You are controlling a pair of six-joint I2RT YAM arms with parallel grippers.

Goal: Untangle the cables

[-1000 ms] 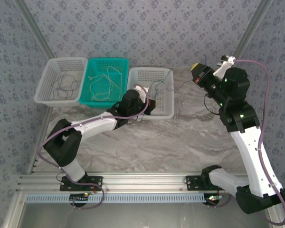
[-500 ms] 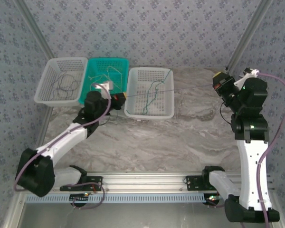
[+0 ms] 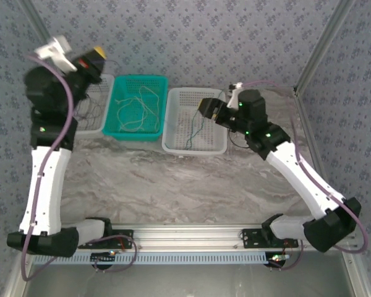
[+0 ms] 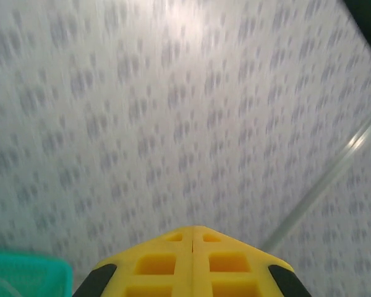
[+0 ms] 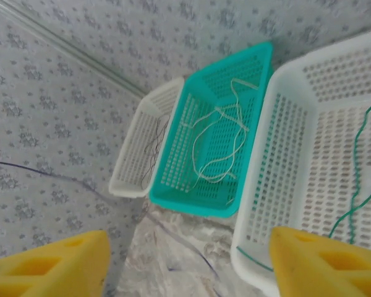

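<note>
Plainly the cables lie sorted by colour: the dark cables [image 5: 156, 139] in the left basket [image 5: 127, 179], the cream cable [image 5: 219, 145] in the teal basket [image 5: 191, 199], the green cable [image 5: 356, 173] in the right basket [image 5: 266, 167]. One thin dark strand [image 5: 80, 182] slants across the right wrist view, beside the baskets; where its ends go I cannot tell. The left gripper [image 4: 193, 247] is raised high above the left basket, jaws pressed flat together. No cable shows at their seam, so I cannot tell whether it pinches the strand. The right gripper [image 5: 185, 266] hangs over the right basket's edge, jaws wide apart, nothing between them. If the left does hold that strand, the step is to lay it with the dark ones. Bring the gripper low over the left basket's middle before opening, so the tail coils inside and does not drape over the teal rim. Keep the right jaws clear of the green cable, lest they drag it out
</note>
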